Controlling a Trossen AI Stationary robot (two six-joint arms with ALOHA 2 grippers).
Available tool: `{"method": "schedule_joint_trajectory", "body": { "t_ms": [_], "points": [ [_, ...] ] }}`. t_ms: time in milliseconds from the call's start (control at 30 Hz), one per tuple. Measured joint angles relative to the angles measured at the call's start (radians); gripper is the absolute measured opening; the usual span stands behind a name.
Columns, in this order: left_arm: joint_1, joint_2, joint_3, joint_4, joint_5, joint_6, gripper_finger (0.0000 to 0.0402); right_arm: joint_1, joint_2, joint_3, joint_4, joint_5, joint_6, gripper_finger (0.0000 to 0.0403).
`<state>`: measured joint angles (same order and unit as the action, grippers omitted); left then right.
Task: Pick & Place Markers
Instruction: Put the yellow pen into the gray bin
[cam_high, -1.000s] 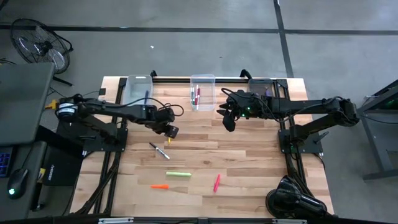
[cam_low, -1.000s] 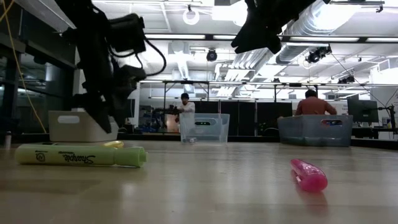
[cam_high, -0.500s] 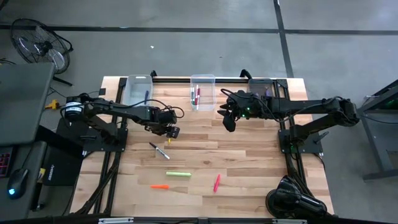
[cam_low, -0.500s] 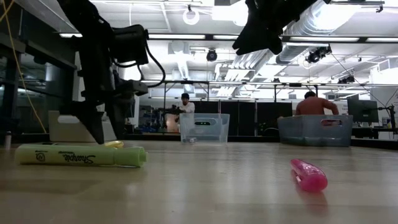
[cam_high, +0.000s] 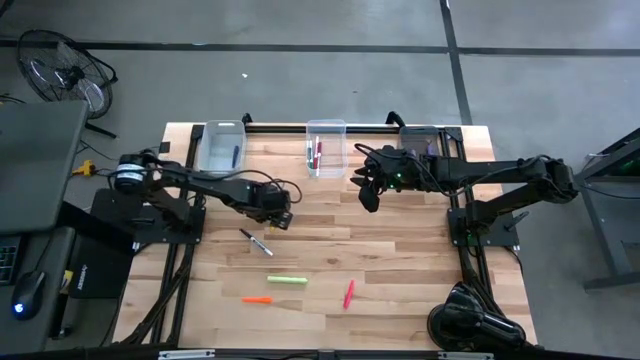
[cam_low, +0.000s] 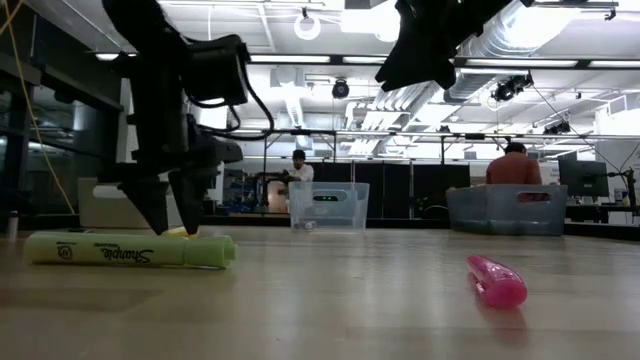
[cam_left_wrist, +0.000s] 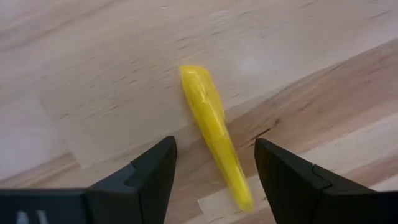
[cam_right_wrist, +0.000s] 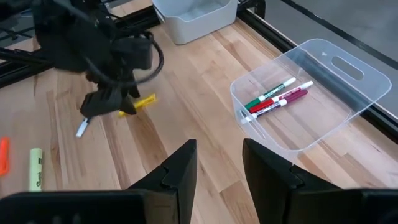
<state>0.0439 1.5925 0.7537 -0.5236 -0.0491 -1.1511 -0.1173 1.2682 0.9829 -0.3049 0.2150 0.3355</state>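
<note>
My left gripper (cam_left_wrist: 216, 148) is open and low over the table, one finger on each side of a yellow marker (cam_left_wrist: 211, 124) that lies flat on the wood; a gap shows on both sides. In the low view the left gripper (cam_low: 173, 224) has its fingertips close to the tabletop. In the high view it (cam_high: 279, 214) covers most of that marker. My right gripper (cam_high: 367, 196) is open and hangs raised in front of the middle bin (cam_high: 326, 128). A black-and-white marker (cam_high: 255, 241), a light green one (cam_high: 286, 280), an orange one (cam_high: 256, 299) and a red one (cam_high: 348, 293) lie on the table.
Three clear bins stand along the far edge: the left bin (cam_high: 208, 140) holds a dark blue marker (cam_high: 236, 155), the middle one holds red and green markers (cam_right_wrist: 273, 99), the right bin (cam_high: 424, 133) sits behind the right arm. People show in the room behind the table.
My left gripper has moved down and a little toward the table's right, and has come upright over the yellow marker, its fingertips now near the wood. The markers have not moved.
</note>
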Motion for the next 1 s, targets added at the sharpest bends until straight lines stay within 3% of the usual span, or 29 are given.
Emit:
{"method": "schedule_joint_trajectory", "body": {
  "t_ms": [200, 400, 667, 1000],
  "points": [
    [-0.013, 0.06, 0.102, -0.117, -0.041, 0.066, 0.0213, 0.0, 0.0, 0.0, -0.004, 0.0, 0.003, 0.0119],
    [-0.012, 0.095, 0.159, -0.135, -0.044, 0.119, 0.018, 0.0, 0.0, 0.0, -0.008, -0.011, 0.008, 0.0119],
    [-0.012, 0.124, 0.166, -0.139, -0.012, 0.126, 0.0125, 0.0, 0.0, 0.0, -0.014, -0.013, 0.006, 0.0119],
    [-0.011, 0.125, 0.165, -0.132, 0.009, 0.133, 0.0092, 0.0, 0.0, 0.0, -0.017, -0.013, 0.005, 0.0119]
  ]
}}
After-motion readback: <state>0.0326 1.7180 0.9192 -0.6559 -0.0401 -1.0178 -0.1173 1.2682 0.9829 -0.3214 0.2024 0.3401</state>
